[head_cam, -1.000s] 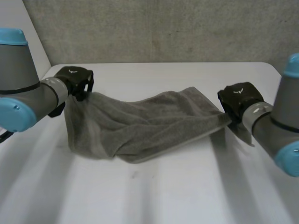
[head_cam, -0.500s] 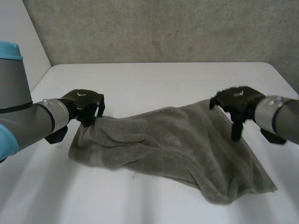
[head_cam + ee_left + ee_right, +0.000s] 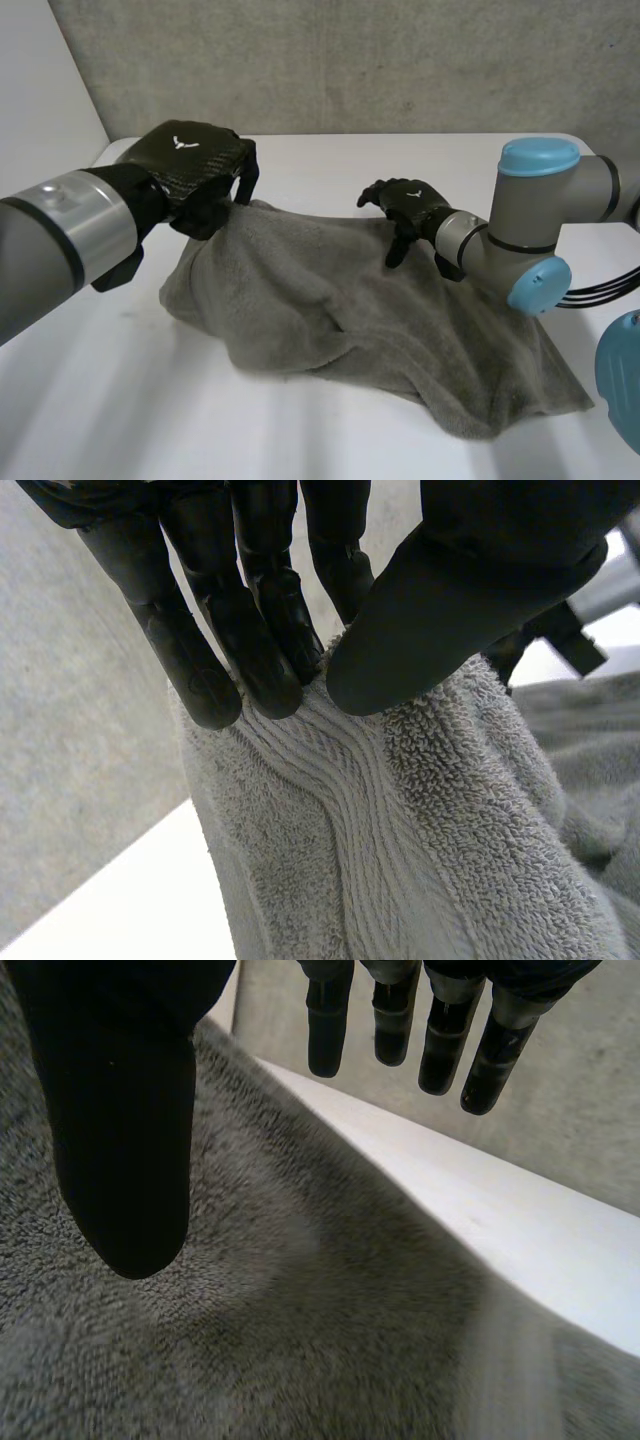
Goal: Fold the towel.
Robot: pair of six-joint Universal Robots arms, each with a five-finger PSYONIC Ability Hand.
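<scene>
Lying rumpled, the towel [image 3: 380, 330] rests on the table [image 3: 330, 160], its far left end lifted and pinched by your left hand [image 3: 195, 175], thumb against fingers. Your right hand [image 3: 410, 205] hangs spread over the far edge, gripping nothing. Close it on the matching corner before folding, or the fold may skew.

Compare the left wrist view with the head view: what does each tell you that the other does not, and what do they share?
Left wrist view: the left hand pinches the towel between fingers and thumb, at its ribbed border band. Head view: the right hand is open at the towel's far edge, and the towel lies rumpled on the white table, one corner spread toward the near right. Shared: the left hand holding up the towel's left end.
</scene>
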